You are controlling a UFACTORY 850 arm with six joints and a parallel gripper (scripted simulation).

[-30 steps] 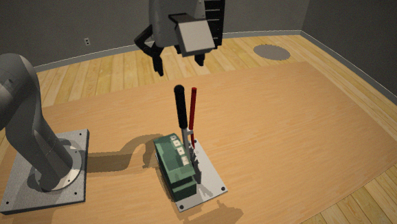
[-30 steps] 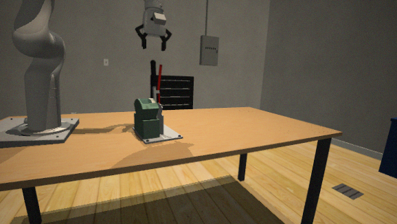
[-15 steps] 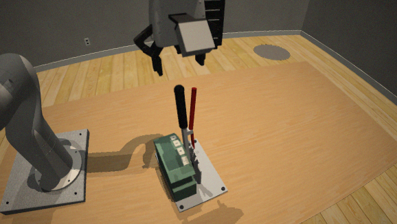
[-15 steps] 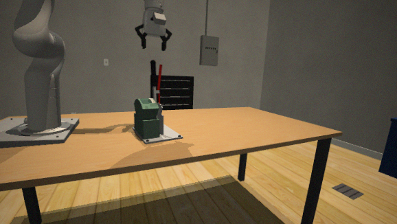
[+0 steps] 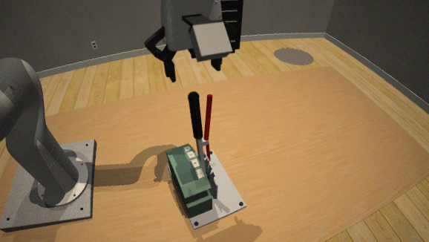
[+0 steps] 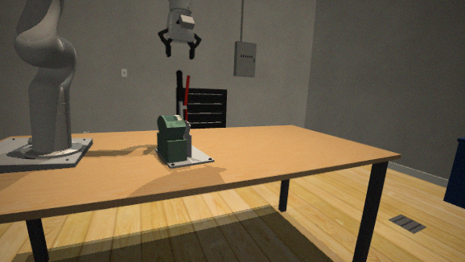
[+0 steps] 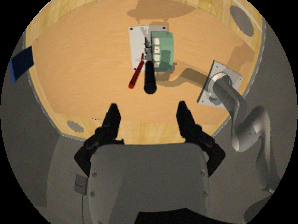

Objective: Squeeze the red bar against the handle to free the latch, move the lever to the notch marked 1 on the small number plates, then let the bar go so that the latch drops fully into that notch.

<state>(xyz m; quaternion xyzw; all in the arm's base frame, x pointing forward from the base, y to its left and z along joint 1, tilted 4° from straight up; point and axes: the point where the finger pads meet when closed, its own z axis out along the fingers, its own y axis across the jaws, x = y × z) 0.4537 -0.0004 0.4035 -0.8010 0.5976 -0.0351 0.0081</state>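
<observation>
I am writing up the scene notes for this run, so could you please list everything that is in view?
Wooden table: one, light brown top on black legs, centre of the room.
Grey mounting plate: one, on the table, under the lever unit.
Green lever housing: one, on that plate.
Small number plates: a row, pale, on the housing's top.
Black lever handle: one, upright above the housing.
Red squeeze bar: one, beside the handle, untouched.
Grey wall box: one, back wall.
Black slatted rack: one, behind the table.
Blue object: one, right edge, cut off.
Grey arm base plate: one, table's left end.
Gripper: one, black fingers, open, above the handle.
</observation>
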